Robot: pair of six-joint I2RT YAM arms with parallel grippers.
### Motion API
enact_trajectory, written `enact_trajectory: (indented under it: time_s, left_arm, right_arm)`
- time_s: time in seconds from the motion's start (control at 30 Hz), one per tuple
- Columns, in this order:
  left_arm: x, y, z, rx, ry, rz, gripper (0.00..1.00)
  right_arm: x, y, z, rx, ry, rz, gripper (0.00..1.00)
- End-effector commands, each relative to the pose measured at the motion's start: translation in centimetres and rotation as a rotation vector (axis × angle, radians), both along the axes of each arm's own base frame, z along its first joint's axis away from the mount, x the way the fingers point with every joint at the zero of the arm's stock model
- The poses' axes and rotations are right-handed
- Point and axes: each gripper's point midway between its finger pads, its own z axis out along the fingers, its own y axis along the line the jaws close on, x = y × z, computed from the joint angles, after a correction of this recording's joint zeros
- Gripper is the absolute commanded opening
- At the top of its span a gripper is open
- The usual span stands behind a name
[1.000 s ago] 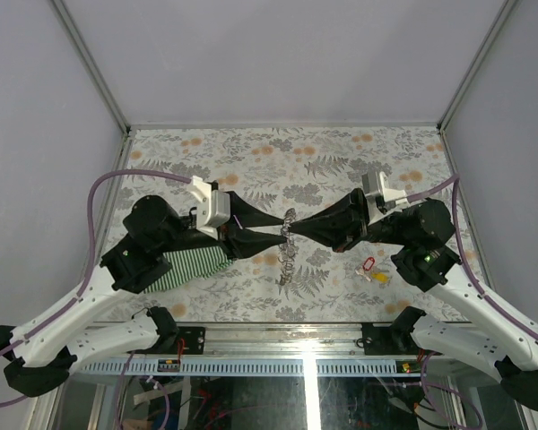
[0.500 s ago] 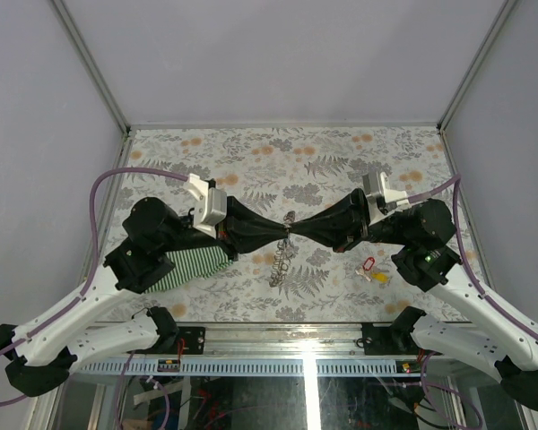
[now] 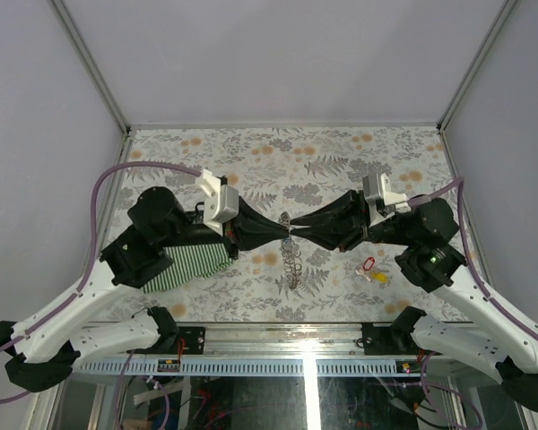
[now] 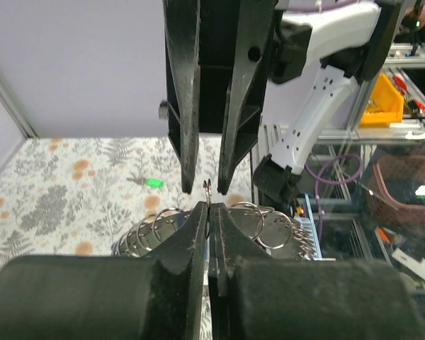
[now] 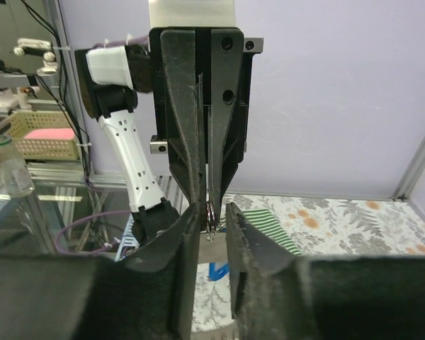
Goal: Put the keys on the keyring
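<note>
My left gripper [image 3: 285,230] is shut on the top of the silvery keyring [image 3: 293,260], which hangs down over the table's middle. In the left wrist view its fingertips [image 4: 198,216] pinch the wire, with looped rings [image 4: 269,223] behind. My right gripper [image 3: 297,232] faces it tip to tip, jaws slightly apart around the same bit of ring [image 5: 210,212]. A blue key [image 5: 216,271] hangs below that ring. A red key [image 3: 368,264] and a yellow key [image 3: 380,278] lie on the table under the right arm. A green key [image 4: 154,182] lies farther back.
A green striped cloth [image 3: 193,262] lies under the left arm and also shows in the right wrist view [image 5: 269,216]. The floral table [image 3: 341,152] is walled at the back and both sides.
My left gripper was open a second ago and has shut on the keyring. My right gripper has loosened its jaws. The hanging keyring has swung slightly right.
</note>
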Motion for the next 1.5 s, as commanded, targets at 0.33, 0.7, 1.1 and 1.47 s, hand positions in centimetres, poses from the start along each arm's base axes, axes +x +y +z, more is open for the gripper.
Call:
enact_trajectory:
  time_s: [0.33, 0.7, 1.1, 1.47]
  left_arm:
    - [1.7, 2.2, -3.5, 0.459, -0.025, 0.068, 0.00]
    - [2.7, 2.7, -6.0, 0.691, 0.061, 0.069, 0.00]
    - [2.6, 2.4, -5.9, 0.692, 0.063, 0.058, 0.00]
    - [2.6, 2.1, -6.1, 0.695, 0.063, 0.047, 0.00]
  right_arm:
    - [1.6, -1.4, -1.1, -0.197, -0.079, -0.156, 0.41]
    - [2.3, 0.3, -3.9, -0.271, -0.012, -0.090, 0.43]
    - [1.7, 2.3, -5.5, -0.301, 0.021, 0.055, 0.39]
    - [1.8, 3.2, -6.4, -0.314, 0.047, 0.107, 0.33]
